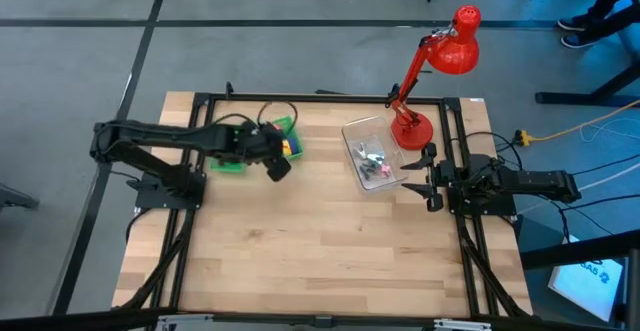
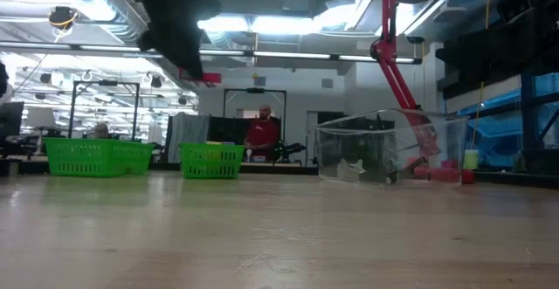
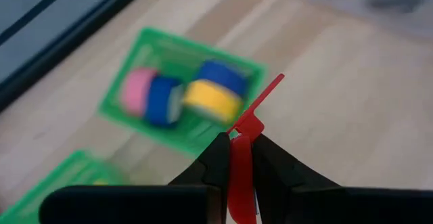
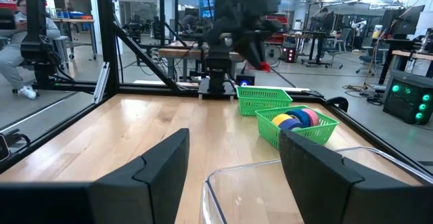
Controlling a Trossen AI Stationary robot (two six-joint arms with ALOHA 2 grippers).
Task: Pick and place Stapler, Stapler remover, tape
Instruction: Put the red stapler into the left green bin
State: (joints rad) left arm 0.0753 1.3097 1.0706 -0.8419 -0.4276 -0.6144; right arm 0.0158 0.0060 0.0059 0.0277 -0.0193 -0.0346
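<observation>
My left gripper (image 1: 278,166) (image 3: 238,146) hangs above the table beside two green bins and is shut on a thin, flat red piece, seemingly the stapler remover (image 3: 254,119). The tape rolls (image 3: 183,95), pink, blue and yellow, lie in the nearer green bin (image 3: 135,48) (image 1: 285,131). A second green bin (image 1: 230,163) stands beside it. My right gripper (image 1: 428,176) (image 4: 233,163) waits open at the table's right edge, behind a clear container (image 1: 372,153). The stapler does not show plainly in any view. My left gripper pinches the red piece's flat sides (image 3: 241,158) between its two fingers. The fingers slant downward, and the piece's narrow free end (image 3: 270,87) sticks out past the fingertips. The piece is lifted clear of the table and bins.
A red desk lamp (image 1: 440,56) stands at the far right, its base (image 1: 412,129) next to the clear container, which holds small grey and pink items. A black frame (image 1: 300,99) rims the table. The near half of the wooden top (image 1: 320,251) is bare. People are in the room beyond.
</observation>
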